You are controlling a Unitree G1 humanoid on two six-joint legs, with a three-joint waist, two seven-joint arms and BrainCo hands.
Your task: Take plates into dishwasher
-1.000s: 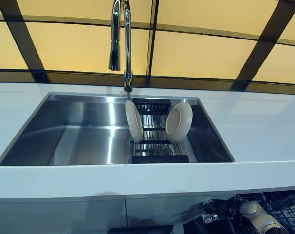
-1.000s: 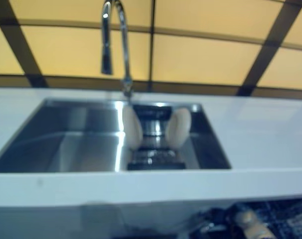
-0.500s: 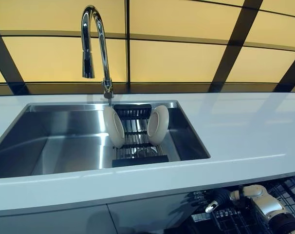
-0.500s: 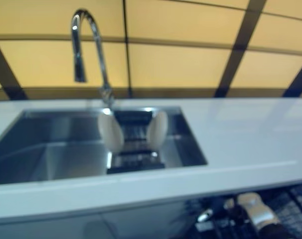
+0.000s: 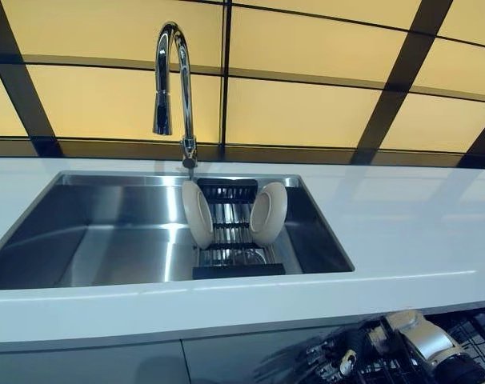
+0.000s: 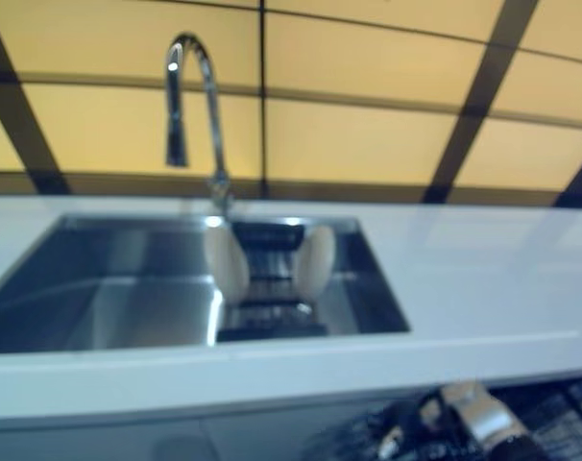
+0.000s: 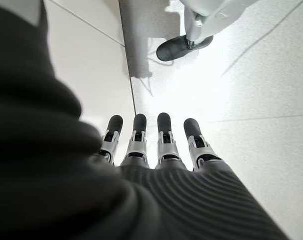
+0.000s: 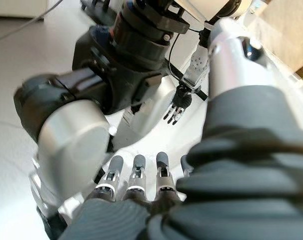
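Observation:
Two cream plates stand on edge in a black rack [image 5: 230,240] at the right end of the steel sink [image 5: 106,232]: the left plate [image 5: 198,214] and the right plate [image 5: 268,214]. My right hand [image 5: 344,360] hangs below the counter's front edge, next to the dark wire dishwasher rack [image 5: 476,326]. In its wrist view the right hand [image 8: 136,180] has straight fingers and holds nothing. My left hand [image 7: 161,145] hangs down over the pale floor with straight fingers, also holding nothing; it shows small in the right wrist view too, left hand [image 8: 175,109].
A tall chrome faucet [image 5: 174,88] rises behind the sink, just left of the plates. The white counter [image 5: 402,224] runs around the sink and along the front. Yellow wall panels with dark strips stand behind.
The camera has moved, so the whole scene has shifted. My right hand has slid a little to the left and risen, still below the counter edge. The plates stand as before.

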